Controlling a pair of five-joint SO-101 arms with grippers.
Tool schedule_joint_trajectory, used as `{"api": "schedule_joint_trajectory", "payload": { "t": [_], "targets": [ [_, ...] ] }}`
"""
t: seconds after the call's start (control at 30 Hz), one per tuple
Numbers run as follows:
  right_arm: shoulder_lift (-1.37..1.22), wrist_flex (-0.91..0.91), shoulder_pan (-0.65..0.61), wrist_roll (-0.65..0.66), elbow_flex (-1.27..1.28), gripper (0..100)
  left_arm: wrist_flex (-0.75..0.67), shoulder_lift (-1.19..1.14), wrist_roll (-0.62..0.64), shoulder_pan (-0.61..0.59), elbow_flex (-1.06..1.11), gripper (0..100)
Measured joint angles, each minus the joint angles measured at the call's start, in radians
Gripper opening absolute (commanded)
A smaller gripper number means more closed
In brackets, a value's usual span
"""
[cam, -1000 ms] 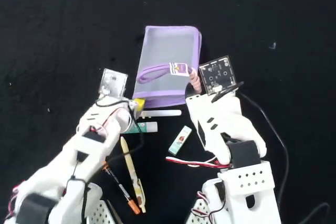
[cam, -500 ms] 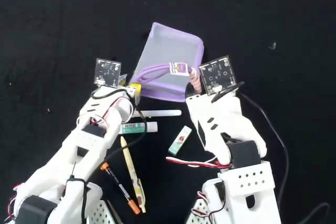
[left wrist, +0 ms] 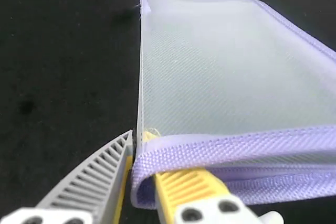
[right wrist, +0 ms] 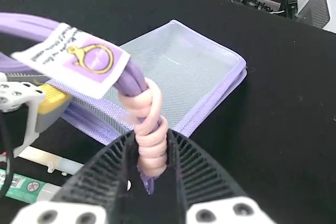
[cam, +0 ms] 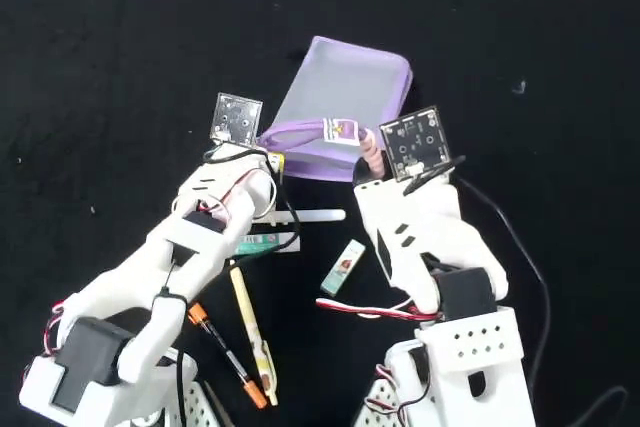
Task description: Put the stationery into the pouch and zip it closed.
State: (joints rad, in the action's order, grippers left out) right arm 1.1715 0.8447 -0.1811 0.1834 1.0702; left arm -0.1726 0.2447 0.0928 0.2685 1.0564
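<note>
Loose pens, eraser beside pouch

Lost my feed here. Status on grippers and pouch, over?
Left gripper shut on pouch corner. Right gripper shut on pink coiled strap. Outside pouch on table: white pen, yellow pen, orange-capped marker.

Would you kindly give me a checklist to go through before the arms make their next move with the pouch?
1. Left gripper clamped on pouch rim: ok.
2. Right gripper shut on pink coiled cord: ok.
3. Pouch mouth wide enough for pens: cannot tell.
4. Stationery inside: not ok; white pen, green-labelled tube, small pale block, yellow pen, orange marker lie on the table.
5. Zip closed: not ok.
</note>
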Motion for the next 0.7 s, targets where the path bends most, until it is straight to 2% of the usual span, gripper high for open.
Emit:
{"api": "schedule_joint_trajectory", "payload": {
  "t": [0.1, 0.2, 0.3, 0.53, 0.7],
  "targets": [
    [0.0, 0.0, -0.002, -0.002, 0.0, 1.5, 0.003, 0.023, 0.002, -0.021, 0.0, 3],
    [0.0, 0.0, -0.002, -0.002, 0.0, 1.6, 0.063, 0.098, 0.003, -0.046, 0.0, 3],
    [0.0, 0.0, -0.002, -0.002, 0.0, 3.5, 0.181, 0.215, 0.003, -0.068, 0.0, 3],
    [0.0, 0.0, -0.002, -0.002, 0.0, 24.5, 0.531, 0.47, 0.084, -0.13, -0.052, 3],
    [0.0, 0.0, -0.046, 0.002, 0.0, 27.4, 0.706, 0.503, 0.097, -0.14, -0.155, 3]
  ]
}}
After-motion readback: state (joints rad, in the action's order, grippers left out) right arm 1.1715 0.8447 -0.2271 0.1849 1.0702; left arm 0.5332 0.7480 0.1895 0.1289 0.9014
